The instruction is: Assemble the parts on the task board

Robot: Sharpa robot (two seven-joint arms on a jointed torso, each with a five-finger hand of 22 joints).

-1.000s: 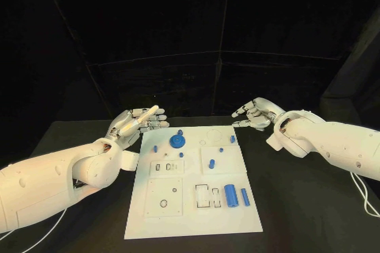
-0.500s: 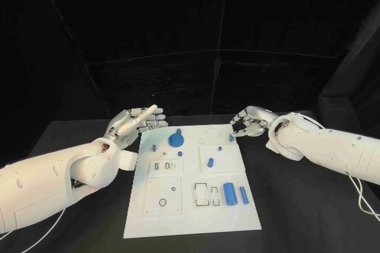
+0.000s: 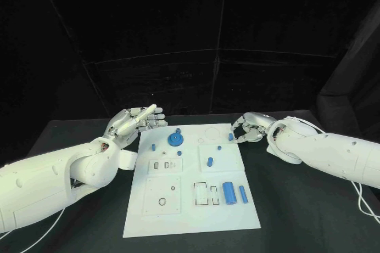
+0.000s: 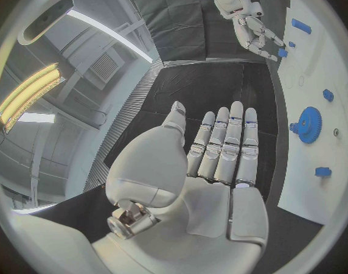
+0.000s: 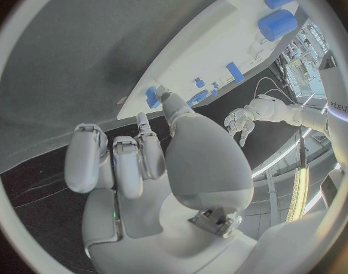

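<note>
The white task board lies in the middle of the black table. A small blue peg stands at its far right edge. My right hand is low beside that peg with curled fingers, and its thumb tip is right against the peg; whether the peg is pinched I cannot tell. The left hand hovers off the board's far left corner, flat, fingers straight and holding nothing. A blue gear sits on the far part of the board, near that hand, and is seen again as the gear.
Several small blue pegs are spread over the board's middle. A thick blue cylinder and a thin blue bar lie at the near right. Recessed slots and a ring mark the near half. Black table surrounds the board.
My right hand has come down and in towards the board's far right edge, its fingers curling to the small blue peg. The left hand has stayed where it was.
</note>
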